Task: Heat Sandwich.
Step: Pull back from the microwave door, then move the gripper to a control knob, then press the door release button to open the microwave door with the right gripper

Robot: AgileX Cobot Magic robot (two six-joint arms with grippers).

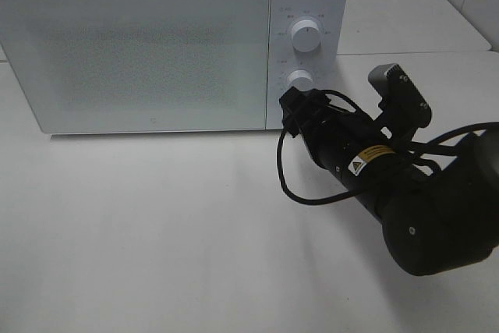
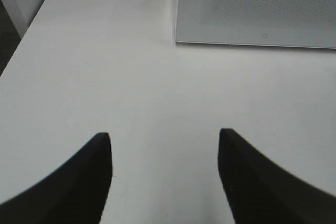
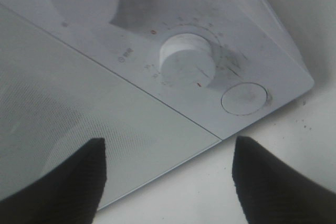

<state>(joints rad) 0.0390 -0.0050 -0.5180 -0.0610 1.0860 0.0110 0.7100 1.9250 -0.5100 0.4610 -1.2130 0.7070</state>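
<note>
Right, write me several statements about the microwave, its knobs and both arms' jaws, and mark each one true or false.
1. The microwave door is shut. True.
2. The right jaws grip the lower knob. False: they stand open just short of it, holding nothing.
3. A sandwich lies on the table. False: no sandwich shows in any view.
4. The left jaws are open above the table. True.
5. The upper knob sits directly above the lower knob. True.
6. The left jaws touch the microwave. False: they are apart from it, with table between.
</note>
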